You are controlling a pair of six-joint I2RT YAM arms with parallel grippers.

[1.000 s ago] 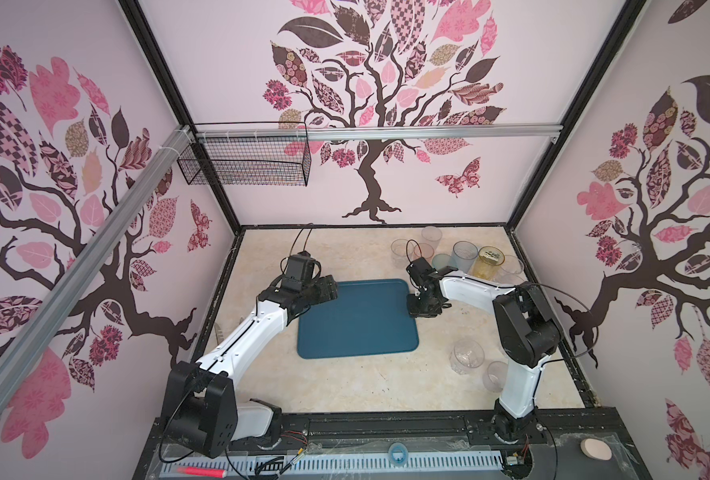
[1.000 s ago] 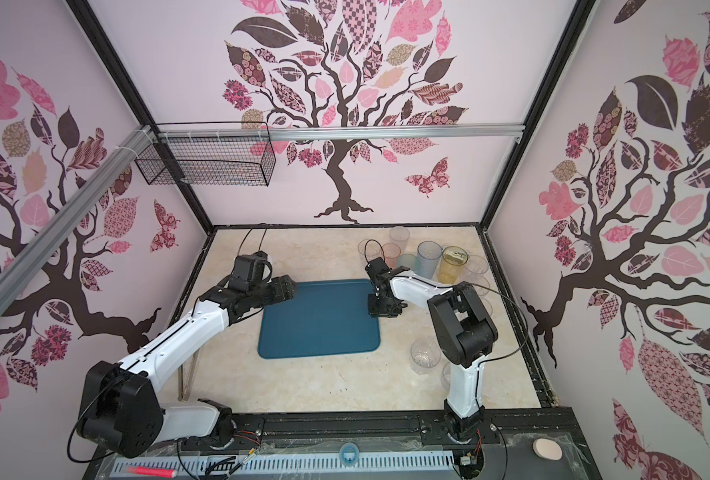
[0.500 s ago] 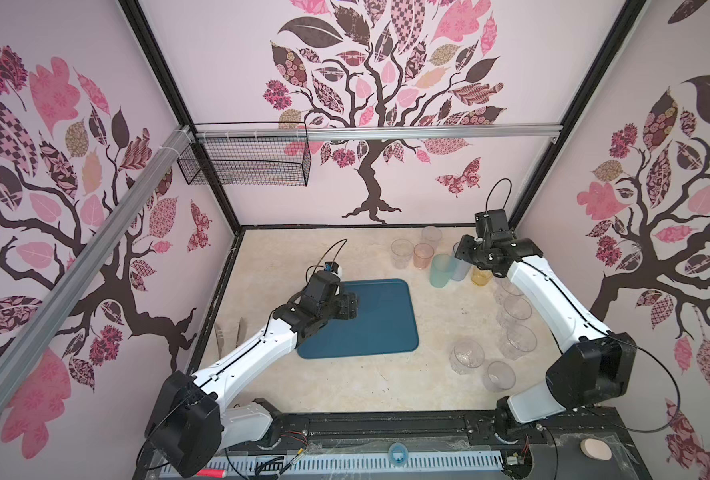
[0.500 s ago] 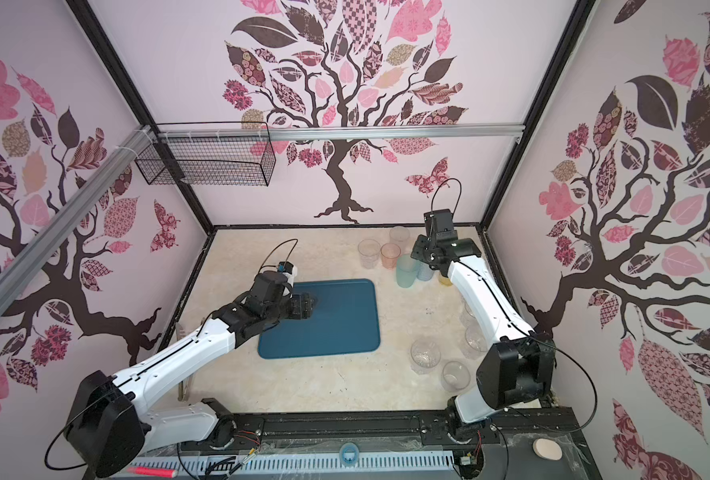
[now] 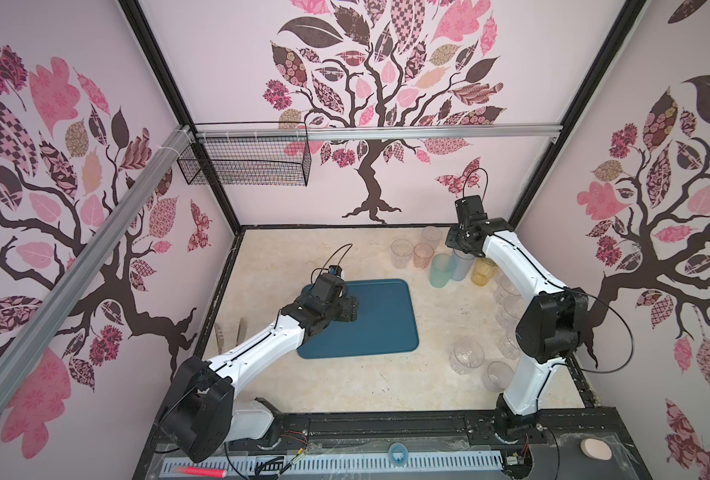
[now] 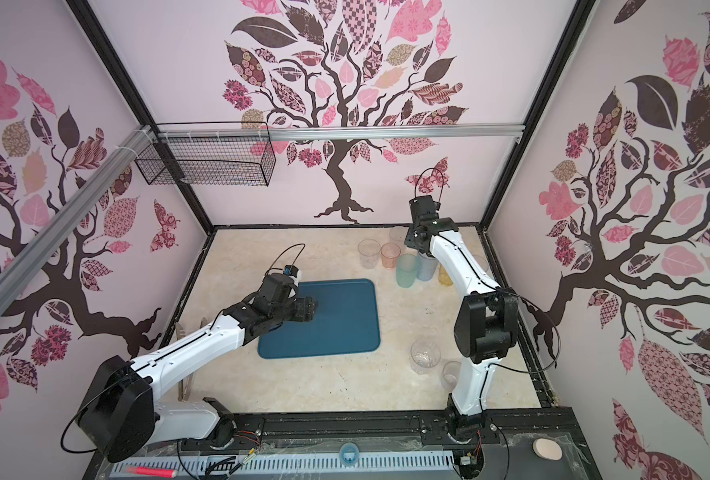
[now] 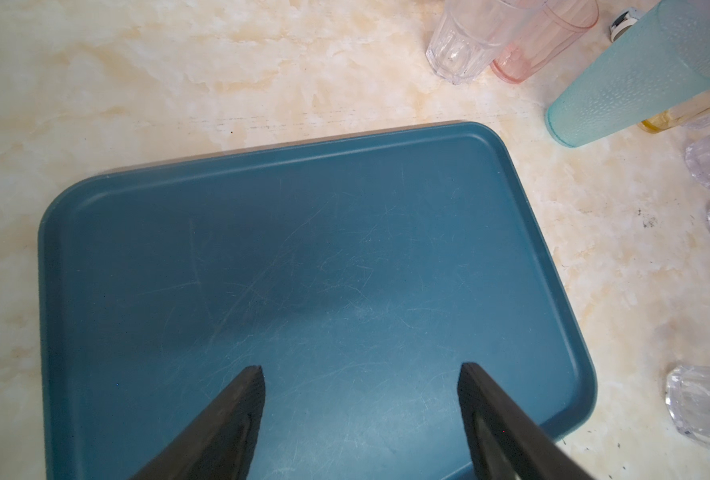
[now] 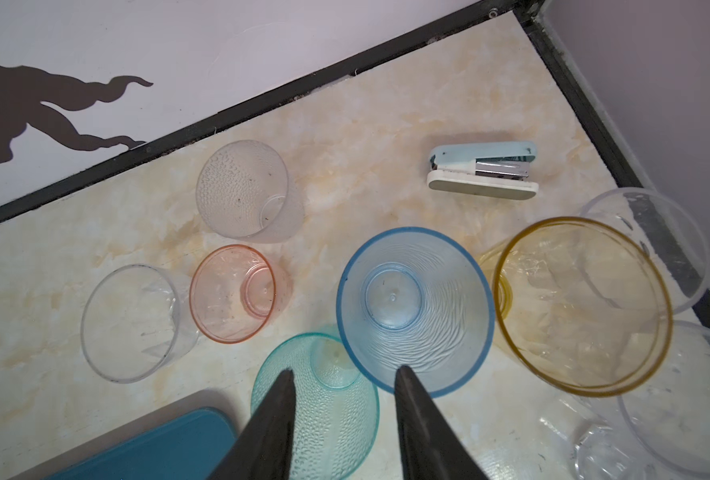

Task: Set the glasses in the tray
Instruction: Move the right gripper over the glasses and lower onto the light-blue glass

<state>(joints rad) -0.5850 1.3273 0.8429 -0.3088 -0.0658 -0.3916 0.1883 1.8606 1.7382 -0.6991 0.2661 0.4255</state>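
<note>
The dark teal tray (image 5: 382, 324) (image 6: 345, 328) lies bare in the middle of the table. My left gripper (image 7: 361, 370) (image 5: 351, 309) hovers open over its left part, holding nothing. The glasses stand at the back right: teal (image 8: 336, 419) (image 5: 442, 270), blue-grey (image 8: 413, 307), yellow (image 8: 581, 303), pink (image 8: 237, 293), clear (image 8: 133, 322) and frosted (image 8: 245, 191). More clear ribbed glasses (image 5: 467, 357) stand along the right side. My right gripper (image 8: 343, 372) (image 5: 461, 247) hangs open above the teal and blue-grey glasses, gripping none.
A small pale-blue stapler (image 8: 484, 170) lies near the back right corner. A black wire basket (image 5: 245, 164) hangs on the back left rail. A thin pale tool (image 6: 183, 361) lies along the left wall. The right arm's elbow (image 5: 552, 328) stands over the right-side glasses.
The right arm swung from the tray's right edge to above the glasses at the back right. The left gripper moved from the tray's far left corner to over its left part.
</note>
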